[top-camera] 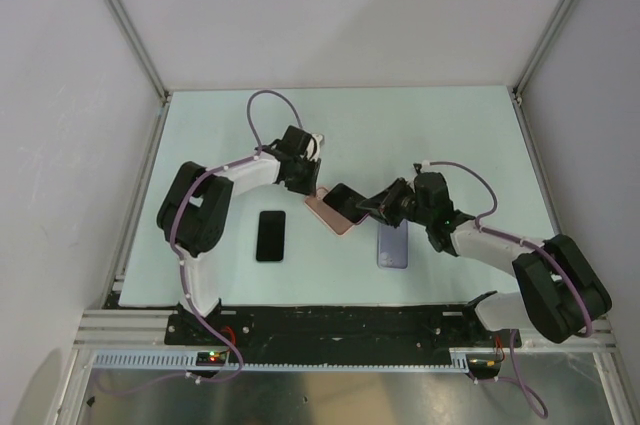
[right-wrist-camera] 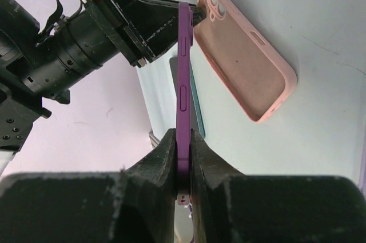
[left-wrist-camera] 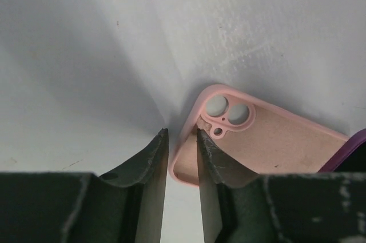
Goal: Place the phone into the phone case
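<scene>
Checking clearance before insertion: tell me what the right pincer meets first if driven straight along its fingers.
The right pincer carries the phone ahead of it; its far end would likely meet the left pincer at the case corner first, though depth is unclear.

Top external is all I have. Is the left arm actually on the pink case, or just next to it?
Observer: On it. In the left wrist view, the left gripper has the pink case rim between its jaws at the camera-cutout corner, one jaw outside and one inside. I can't confirm a firm pinch.
Operator: And the right? It's just a dark blob from above.
Observer: The right gripper is shut on a purple phone, held on edge, with a side button facing the wrist camera.
Operator: Which way up is the case?
Observer: Open side up on the table, with nothing inside it. The phone is partly above it, not yet in.
</scene>
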Robot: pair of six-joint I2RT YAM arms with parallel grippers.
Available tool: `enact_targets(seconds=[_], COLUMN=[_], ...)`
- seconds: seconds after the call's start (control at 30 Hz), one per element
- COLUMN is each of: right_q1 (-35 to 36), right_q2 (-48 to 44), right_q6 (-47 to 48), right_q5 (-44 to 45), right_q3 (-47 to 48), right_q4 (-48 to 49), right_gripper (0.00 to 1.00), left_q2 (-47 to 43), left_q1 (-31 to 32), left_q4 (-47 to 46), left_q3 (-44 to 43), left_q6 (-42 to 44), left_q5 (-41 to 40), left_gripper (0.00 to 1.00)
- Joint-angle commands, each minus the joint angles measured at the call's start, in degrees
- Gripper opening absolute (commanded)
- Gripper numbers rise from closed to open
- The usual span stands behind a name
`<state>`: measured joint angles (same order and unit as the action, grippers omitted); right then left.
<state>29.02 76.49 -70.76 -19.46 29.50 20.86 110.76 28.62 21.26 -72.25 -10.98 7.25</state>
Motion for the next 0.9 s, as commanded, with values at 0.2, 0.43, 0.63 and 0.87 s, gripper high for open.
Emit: enact_targets(seconds=[0.2, 0.43, 0.63, 0.87], right_q1=[-2.64, -3.10, -4.90, -4.79], right_q2=[-0.13, 2.76, 8.64, 13.30], right_q6=[1.26, 5.11, 5.83, 6.36], right_q5=[-11.24, -15.18, -21.26, -22.55], right_q3=[1.34, 1.20, 1.57, 2.05], right_q4=[1.17, -0.43, 4.88, 6.75], right_gripper=[0.01, 0.00, 0.00, 0.00], left_q2=[-3.13, -8.87, -11.07, -11.44], left_q1=[2.53, 4.87, 5.87, 6.17], left_q4=[1.37, 0.76, 0.65, 0.63], left_q3=[1.77, 9.41, 11.05, 12.12], left_q6=[-5.80, -12.50, -9.90, -6.12], left_q5=[-7.76, -12.67, -10.99, -8.52], left_gripper=[0.08, 0.00, 0.00, 0.00])
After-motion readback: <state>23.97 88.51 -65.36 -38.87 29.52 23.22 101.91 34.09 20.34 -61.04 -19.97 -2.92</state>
